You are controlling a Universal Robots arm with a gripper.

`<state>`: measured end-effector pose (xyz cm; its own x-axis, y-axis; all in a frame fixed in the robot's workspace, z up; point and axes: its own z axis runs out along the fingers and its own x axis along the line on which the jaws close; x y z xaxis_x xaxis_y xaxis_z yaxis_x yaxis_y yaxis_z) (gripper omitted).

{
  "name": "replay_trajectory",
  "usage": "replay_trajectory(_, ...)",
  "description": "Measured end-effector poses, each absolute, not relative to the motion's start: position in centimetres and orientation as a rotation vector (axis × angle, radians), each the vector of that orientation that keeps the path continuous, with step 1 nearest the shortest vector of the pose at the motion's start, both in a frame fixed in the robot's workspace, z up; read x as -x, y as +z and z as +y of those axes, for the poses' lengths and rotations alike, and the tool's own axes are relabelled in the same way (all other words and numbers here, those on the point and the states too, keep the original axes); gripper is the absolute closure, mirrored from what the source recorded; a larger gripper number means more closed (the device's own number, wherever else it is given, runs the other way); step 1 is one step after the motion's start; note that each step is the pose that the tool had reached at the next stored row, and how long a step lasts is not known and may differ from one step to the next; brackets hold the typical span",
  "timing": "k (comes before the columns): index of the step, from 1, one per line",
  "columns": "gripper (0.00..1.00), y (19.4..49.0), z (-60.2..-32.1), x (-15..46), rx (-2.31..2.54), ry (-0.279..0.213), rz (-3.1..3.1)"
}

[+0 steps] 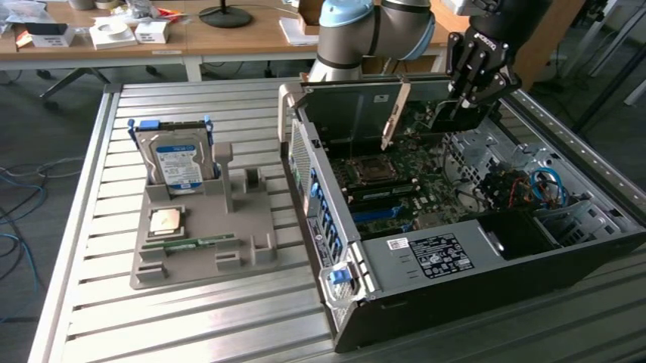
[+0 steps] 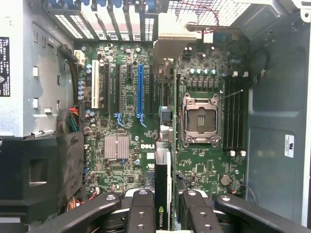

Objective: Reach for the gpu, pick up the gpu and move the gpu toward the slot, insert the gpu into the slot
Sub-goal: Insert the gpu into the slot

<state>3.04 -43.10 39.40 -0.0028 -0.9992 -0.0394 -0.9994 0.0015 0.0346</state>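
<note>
Inspected: slatted metal table (image 1: 202,318) bearing open computer case (image 1: 606,242) and grey parts holder (image 1: 202,227); wooden desks (image 1: 242,39) behind. Gripper (image 1: 462,107) clamped on the gpu (image 1: 444,121), card upright over green motherboard (image 1: 404,189) inside case, pale bracket (image 1: 395,113) toward rear wall. From wrist, edge-on, just beside long black slot (image 2: 151,92). Contact between card and slot not determinable; arm cut off above.

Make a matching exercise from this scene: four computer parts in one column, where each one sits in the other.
Things:
1. gpu
2. hard drive
3. memory stick
4. CPU socket

Places:
A. standing upright in the grey holder
B. on the green motherboard inside the case
C. gripped by the gripper
D. lying flat on the grey holder

Pairs: 1-C, 2-A, 3-D, 4-B
</note>
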Motion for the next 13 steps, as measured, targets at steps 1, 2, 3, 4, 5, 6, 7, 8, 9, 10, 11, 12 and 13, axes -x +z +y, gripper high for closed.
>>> replay_trajectory(1, 0.73, 39.39, -43.10, -3.04, 2.216, 0.082, 2.221)
replay_trajectory(2, 0.73, 39.39, -43.10, -3.04, 2.216, 0.082, 2.221)
replay_trajectory(3, 0.73, 39.39, -43.10, -3.04, 2.216, 0.082, 2.221)
replay_trajectory(4, 0.73, 39.39, -43.10, -3.04, 2.216, 0.082, 2.221)
replay_trajectory(5, 0.73, 39.39, -43.10, -3.04, 2.216, 0.082, 2.221)
replay_trajectory(6, 0.73, 39.39, -43.10, -3.04, 2.216, 0.082, 2.221)
replay_trajectory(7, 0.73, 39.38, -43.10, -3.04, 2.216, 0.082, 2.221)
replay_trajectory(8, 0.73, 39.34, -43.10, -3.04, 2.216, 0.082, 2.220)
replay_trajectory(9, 0.73, 39.26, -43.10, -3.04, 2.216, 0.082, 2.220)
replay_trajectory(10, 0.73, 39.17, -43.11, -3.04, 2.216, 0.082, 2.221)
replay_trajectory(11, 0.73, 39.06, -43.11, -3.04, 2.216, 0.082, 2.221)
replay_trajectory(12, 0.73, 38.95, -43.10, -3.04, 2.216, 0.082, 2.221)
replay_trajectory(13, 0.73, 38.89, -43.10, -3.04, 2.216, 0.082, 2.221)
